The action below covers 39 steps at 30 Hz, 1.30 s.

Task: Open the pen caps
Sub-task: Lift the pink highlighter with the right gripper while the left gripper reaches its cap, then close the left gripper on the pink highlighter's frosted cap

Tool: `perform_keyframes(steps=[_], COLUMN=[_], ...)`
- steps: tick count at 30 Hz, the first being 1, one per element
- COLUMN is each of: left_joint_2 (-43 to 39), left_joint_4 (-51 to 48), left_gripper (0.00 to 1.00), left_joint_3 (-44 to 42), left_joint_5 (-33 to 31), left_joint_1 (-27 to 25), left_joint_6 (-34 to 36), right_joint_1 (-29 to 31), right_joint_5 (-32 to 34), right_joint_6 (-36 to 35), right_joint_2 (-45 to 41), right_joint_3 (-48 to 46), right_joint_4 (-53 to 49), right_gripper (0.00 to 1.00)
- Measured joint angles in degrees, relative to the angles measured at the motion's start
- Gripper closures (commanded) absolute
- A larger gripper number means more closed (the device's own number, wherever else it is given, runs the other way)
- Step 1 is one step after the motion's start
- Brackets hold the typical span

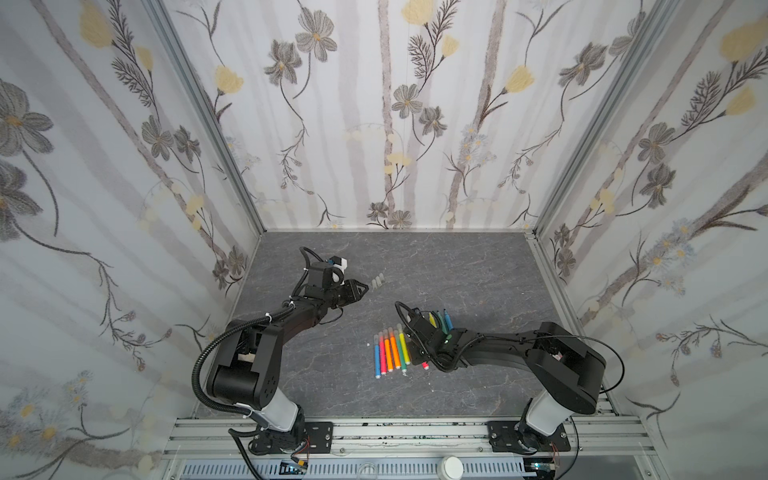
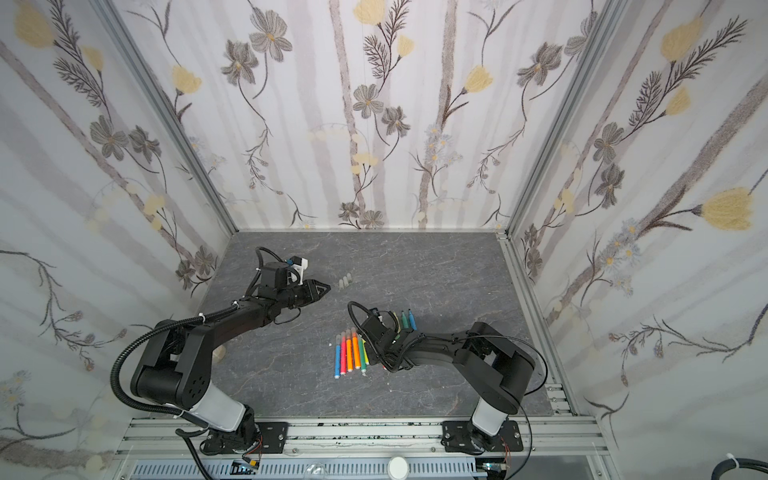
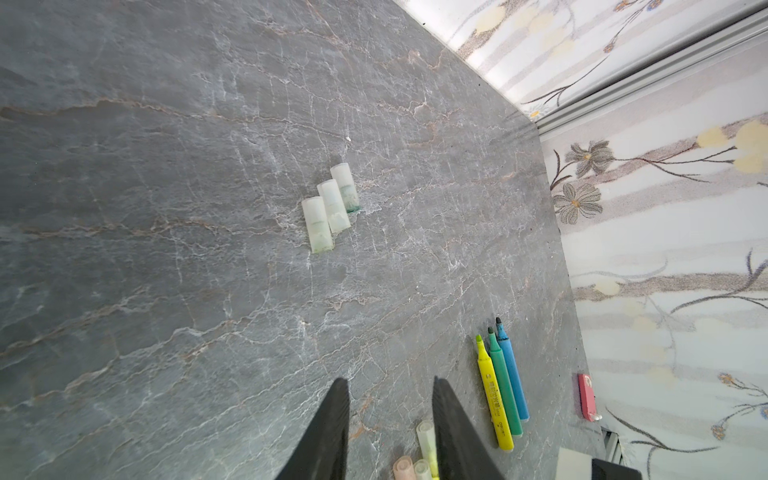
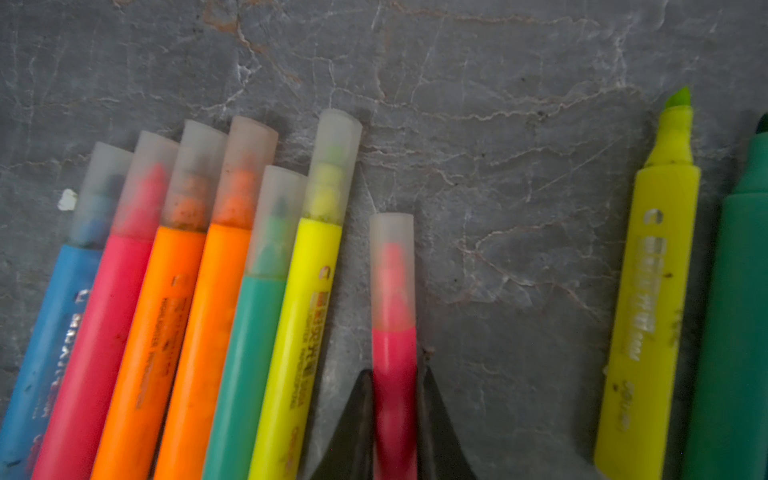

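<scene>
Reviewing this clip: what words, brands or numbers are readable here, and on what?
Nothing reads for certain.
uncapped yellow pen: pale print along the barrel, too blurred.
capped yellow pen, orange pen, blue pen: small print, too blurred.
lone pink pen: no print shows.

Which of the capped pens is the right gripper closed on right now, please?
The pink pen lying alone: the right gripper pinches its barrel, while the other six capped pens lie untouched in a row beside it.
</scene>
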Motion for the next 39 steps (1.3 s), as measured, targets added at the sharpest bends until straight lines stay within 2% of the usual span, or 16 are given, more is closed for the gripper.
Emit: perform_keyframes(steps=[7,14,24,32,39], left_joint_2=[-2.03,-3.17,0.15,2.56,5.42], left_joint_4=[-0.63,0.98,7.28,9.35,11.04], left_gripper=[0.66,0.64,0.63,0.63,0.68], left_joint_3=[-0.57,-1.33,-1.18,0.33,1.62], left_joint_5=[1.73,5.79,8.09,7.56,7.21], left_joint_1=[-2.91,-8.46,-14.88,-15.72,-15.98], left_joint_6=[-0.04,-2.97,-7.93,-9.73,-10.75], right_joint_1=[-3.17,-8.61,-11.28,-11.32,-11.28], right_joint_5=[-3.06,-8.96,-13.92,-15.56,-16.0], right_joint_6=[-1.11,-3.32,-5.18,-5.53,-5.51], right_joint_2=[-6.21,-13.18,-10.67,-9.25,-9.2], right_joint_3=[-1.92,-2.27,3.78,4.74,4.39], right_joint_4=[-1.55,3.43,5.44,6.4,6.97], right_gripper=[0.93,0.94,0.95,0.95,0.95])
